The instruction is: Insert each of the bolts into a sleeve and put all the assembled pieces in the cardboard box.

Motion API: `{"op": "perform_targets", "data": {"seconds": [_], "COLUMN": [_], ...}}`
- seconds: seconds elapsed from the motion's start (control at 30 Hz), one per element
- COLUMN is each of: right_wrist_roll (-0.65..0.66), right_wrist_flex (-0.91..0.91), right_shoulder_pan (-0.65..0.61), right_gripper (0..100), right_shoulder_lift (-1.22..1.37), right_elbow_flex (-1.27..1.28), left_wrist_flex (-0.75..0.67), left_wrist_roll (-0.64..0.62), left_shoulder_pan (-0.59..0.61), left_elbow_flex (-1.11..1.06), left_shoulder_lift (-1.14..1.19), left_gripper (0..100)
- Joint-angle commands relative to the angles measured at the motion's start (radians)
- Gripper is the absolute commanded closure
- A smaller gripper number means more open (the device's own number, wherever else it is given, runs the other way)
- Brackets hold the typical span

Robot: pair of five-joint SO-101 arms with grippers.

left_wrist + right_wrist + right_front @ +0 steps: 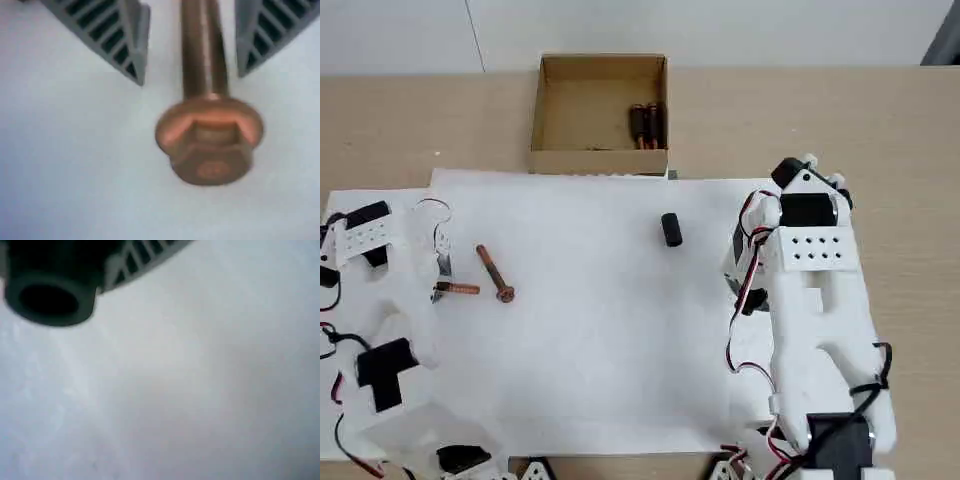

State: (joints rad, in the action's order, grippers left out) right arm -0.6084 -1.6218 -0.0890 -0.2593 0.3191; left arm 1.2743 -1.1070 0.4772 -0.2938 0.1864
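On the white sheet (600,340) spread before the cardboard box (552,110), which already held what looked like two finished pieces (646,125) by its right wall, I judged the job about half done. My left gripper (190,72), well off the box's front left, stood with fingers parted either side of one bolt (207,135), not pinching it, while my right gripper (85,280), front right of the box, seemed clamped on a black sleeve (50,295). A second sleeve (671,229) lay just before the box's right corner and a second bolt (493,272) beside the first, all yet to be joined and boxed.
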Motion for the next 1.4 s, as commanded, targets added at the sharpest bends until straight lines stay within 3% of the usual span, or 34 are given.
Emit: {"op": "perform_targets", "data": {"seconds": [0.0, 0.23, 0.43, 0.63, 1.17, 1.37], "right_wrist_roll": [-0.003, -0.003, -0.003, -0.002, 0.0, 0.028], "right_wrist_flex": [0.012, 0.012, 0.005, 0.002, -0.076, -0.074], "right_shoulder_pan": [0.007, 0.007, 0.007, 0.005, -0.001, -0.002], "right_gripper": [99.5, 99.5, 99.5, 99.5, 99.5, 99.5], "right_shoulder_lift": [-0.035, -0.039, -0.041, -0.042, -0.071, -0.174], "right_elbow_flex": [-0.009, -0.009, -0.012, -0.021, -0.212, -0.212], "left_wrist_flex": [-0.014, -0.068, -0.091, -0.08, 0.405, 0.479], "left_wrist_roll": [-0.006, -0.006, -0.003, -0.003, 0.0, 0.021], "left_shoulder_pan": [0.005, 0.023, 0.064, 0.058, 0.041, -0.04], "left_elbow_flex": [0.044, 0.042, 0.045, 0.058, 0.634, 0.809], "left_shoulder_lift": [0.014, 0.052, 0.109, 0.112, 0.11, 0.11], "left_gripper": [88, 89, 99, 99, 99, 99]}}
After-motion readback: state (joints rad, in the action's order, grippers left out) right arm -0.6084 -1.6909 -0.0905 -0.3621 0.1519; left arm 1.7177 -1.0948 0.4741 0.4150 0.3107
